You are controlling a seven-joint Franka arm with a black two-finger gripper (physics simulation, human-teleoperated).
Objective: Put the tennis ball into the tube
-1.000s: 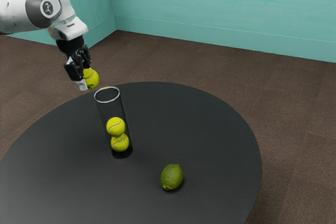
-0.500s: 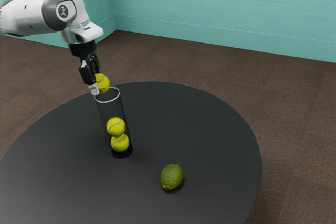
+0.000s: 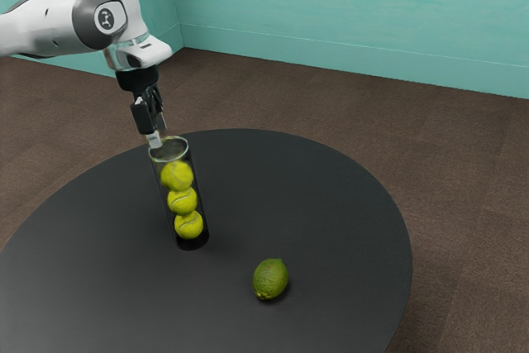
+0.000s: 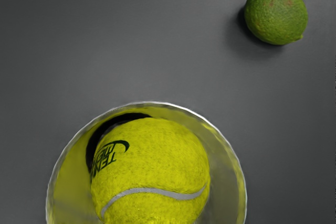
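Note:
My gripper (image 3: 159,136) is open at the tube's mouth, its fingertips by the rim and no ball between them. The clear tube (image 3: 198,222) stands upright on the dark round table. Inside it a tennis ball (image 3: 177,175) rests at or just above two other balls, the middle ball (image 3: 182,200) and the bottom ball (image 3: 188,225). In the wrist view the top tennis ball (image 4: 152,166) lies within the round rim of the tube (image 4: 152,103), below my hand.
A green lime (image 3: 270,279) lies on the round table (image 3: 331,204), nearer the exterior camera than the tube. The wrist view has the lime (image 4: 276,13) beyond the tube's rim.
The ball has left my gripper and dropped into the tube above the two others. My gripper has opened, after moving toward the exterior view's right to the tube's mouth.

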